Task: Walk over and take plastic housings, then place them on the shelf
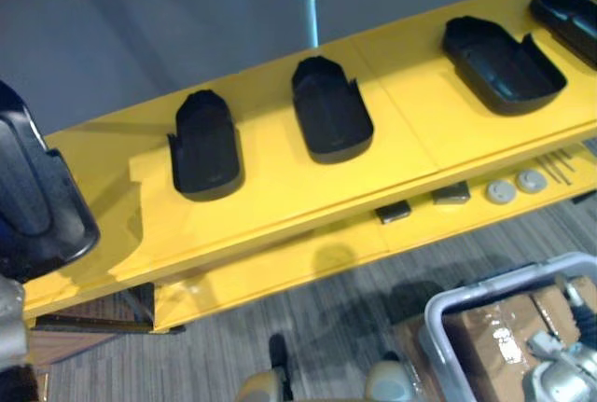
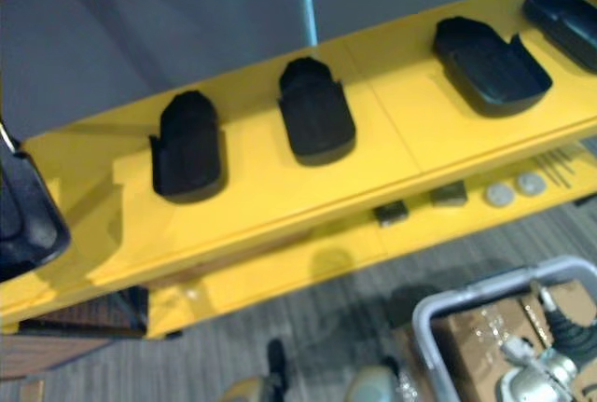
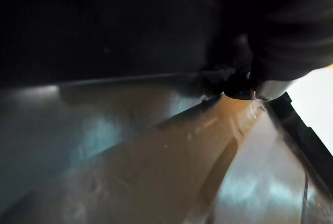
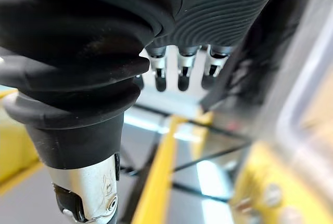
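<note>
While the left hand (image 3: 291, 21) is hidden behind a black plastic housing (image 1: 37, 197) at the left end of the yellow shelf (image 1: 280, 206), its grip cannot be told | right hand (image 4: 181, 76) is seen slack-fingered and empty beside a grey bin (image 1: 485, 299) | four more housings (image 1: 205, 145) are laid along its top

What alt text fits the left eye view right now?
Four black plastic housings lie in a row on a yellow shelf; a fifth housing is at its left end. The right hand is at lower right, by a grey bin.
</note>
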Robot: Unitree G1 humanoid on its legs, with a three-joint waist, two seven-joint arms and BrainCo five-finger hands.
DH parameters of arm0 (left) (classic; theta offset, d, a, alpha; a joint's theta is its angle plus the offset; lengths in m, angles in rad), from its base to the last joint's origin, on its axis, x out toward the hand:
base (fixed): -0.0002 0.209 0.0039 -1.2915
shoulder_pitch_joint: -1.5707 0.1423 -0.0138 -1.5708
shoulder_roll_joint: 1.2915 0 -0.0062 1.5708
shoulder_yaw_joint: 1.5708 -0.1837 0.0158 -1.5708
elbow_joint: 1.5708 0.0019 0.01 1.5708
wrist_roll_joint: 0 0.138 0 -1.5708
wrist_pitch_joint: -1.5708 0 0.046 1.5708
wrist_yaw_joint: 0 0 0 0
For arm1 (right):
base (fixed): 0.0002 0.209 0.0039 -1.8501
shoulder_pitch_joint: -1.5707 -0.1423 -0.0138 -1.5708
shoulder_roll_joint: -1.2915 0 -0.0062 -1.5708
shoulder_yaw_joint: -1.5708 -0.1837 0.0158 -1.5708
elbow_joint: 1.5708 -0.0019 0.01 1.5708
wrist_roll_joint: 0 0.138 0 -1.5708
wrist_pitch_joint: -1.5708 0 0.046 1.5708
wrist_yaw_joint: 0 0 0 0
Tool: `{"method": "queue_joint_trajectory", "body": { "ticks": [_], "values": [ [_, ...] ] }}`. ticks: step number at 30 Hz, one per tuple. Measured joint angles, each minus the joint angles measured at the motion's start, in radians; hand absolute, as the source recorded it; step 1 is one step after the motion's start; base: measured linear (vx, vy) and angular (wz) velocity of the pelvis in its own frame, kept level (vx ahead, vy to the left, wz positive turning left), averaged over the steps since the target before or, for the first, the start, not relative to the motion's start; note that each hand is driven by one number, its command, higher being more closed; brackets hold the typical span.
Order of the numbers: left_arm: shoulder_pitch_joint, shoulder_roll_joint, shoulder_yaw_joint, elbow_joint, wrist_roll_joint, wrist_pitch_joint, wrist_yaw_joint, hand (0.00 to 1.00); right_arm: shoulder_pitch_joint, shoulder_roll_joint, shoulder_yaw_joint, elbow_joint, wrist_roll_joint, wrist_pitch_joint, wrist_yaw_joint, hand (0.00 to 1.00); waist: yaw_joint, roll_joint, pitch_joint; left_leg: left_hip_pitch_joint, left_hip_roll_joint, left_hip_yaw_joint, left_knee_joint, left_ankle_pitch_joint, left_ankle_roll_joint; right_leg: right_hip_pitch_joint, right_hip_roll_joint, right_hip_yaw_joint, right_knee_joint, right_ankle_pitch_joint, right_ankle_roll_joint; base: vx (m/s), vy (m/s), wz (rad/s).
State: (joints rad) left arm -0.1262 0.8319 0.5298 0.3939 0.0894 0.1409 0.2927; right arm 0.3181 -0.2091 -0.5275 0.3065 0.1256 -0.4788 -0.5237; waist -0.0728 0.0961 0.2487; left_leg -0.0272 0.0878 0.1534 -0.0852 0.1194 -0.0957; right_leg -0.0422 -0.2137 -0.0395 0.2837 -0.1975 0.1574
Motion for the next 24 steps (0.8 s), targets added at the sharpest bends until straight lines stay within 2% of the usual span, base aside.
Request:
{"method": "queue_joint_trajectory", "body": {
  "ticks": [4, 10, 14, 17, 19, 22, 24],
  "values": [
    [-0.092, 0.067, -0.085, 0.108, 0.024, 0.051, -0.103, 1.00, -0.011, -0.023, -0.001, 0.094, 0.063, 0.022, 0.000, 0.00, 0.000, -0.005, -0.003, -0.010, -0.001, 0.019, 0.000, 0.000, -0.003, -0.010, 0.000, 0.018, -0.021, 0.016, 0.006, 0.00, 0.008, -0.11],
    [-0.209, 0.079, -0.205, 0.191, 0.049, 0.139, -0.204, 1.00, -0.017, -0.026, -0.002, 0.183, 0.078, 0.053, 0.009, 0.00, -0.001, -0.039, 0.002, -0.011, 0.000, 0.052, 0.005, 0.002, -0.005, -0.013, 0.002, 0.031, -0.036, 0.027, 0.000, 0.02, 0.003, -0.04],
    [-0.254, 0.080, -0.230, 0.226, 0.049, 0.202, -0.228, 1.00, -0.021, -0.026, -0.001, 0.197, 0.097, 0.065, 0.022, 0.00, 0.002, -0.056, 0.014, -0.032, 0.005, 0.072, 0.004, -0.003, -0.008, -0.027, 0.006, 0.044, -0.067, 0.051, 0.000, -0.02, 0.018, -0.11],
    [-0.312, 0.084, -0.230, 0.238, 0.050, 0.247, -0.228, 1.00, -0.021, -0.011, 0.002, 0.220, 0.098, 0.066, 0.021, 0.00, 0.003, -0.087, 0.033, -0.044, 0.008, 0.073, 0.006, -0.003, -0.008, -0.028, 0.009, 0.044, -0.088, 0.068, 0.000, 0.00, 0.000, 0.00],
    [-0.345, 0.084, -0.230, 0.252, 0.060, 0.271, -0.228, 1.00, -0.022, 0.004, 0.014, 0.220, 0.098, 0.066, 0.020, 0.00, 0.003, -0.110, 0.047, -0.065, 0.016, 0.072, 0.039, -0.020, -0.006, -0.029, 0.015, 0.048, -0.098, 0.086, -0.018, 0.00, 0.000, 0.00],
    [-0.356, 0.084, -0.230, 0.267, 0.087, 0.296, -0.227, 1.00, -0.018, 0.012, 0.036, 0.219, 0.112, 0.066, 0.019, 0.00, 0.007, -0.120, 0.058, -0.090, 0.030, 0.072, 0.098, -0.057, -0.006, -0.029, 0.025, 0.069, -0.104, 0.104, -0.034, 0.01, 0.009, -0.04],
    [-0.364, 0.084, -0.230, 0.267, 0.088, 0.298, -0.225, 1.00, -0.019, 0.012, 0.039, 0.219, 0.117, 0.066, 0.019, 0.00, 0.009, -0.115, 0.063, -0.100, 0.033, 0.071, 0.124, -0.076, -0.005, -0.029, 0.026, 0.071, -0.103, 0.109, -0.040, 0.00, 0.000, 0.00]
  ]
}}
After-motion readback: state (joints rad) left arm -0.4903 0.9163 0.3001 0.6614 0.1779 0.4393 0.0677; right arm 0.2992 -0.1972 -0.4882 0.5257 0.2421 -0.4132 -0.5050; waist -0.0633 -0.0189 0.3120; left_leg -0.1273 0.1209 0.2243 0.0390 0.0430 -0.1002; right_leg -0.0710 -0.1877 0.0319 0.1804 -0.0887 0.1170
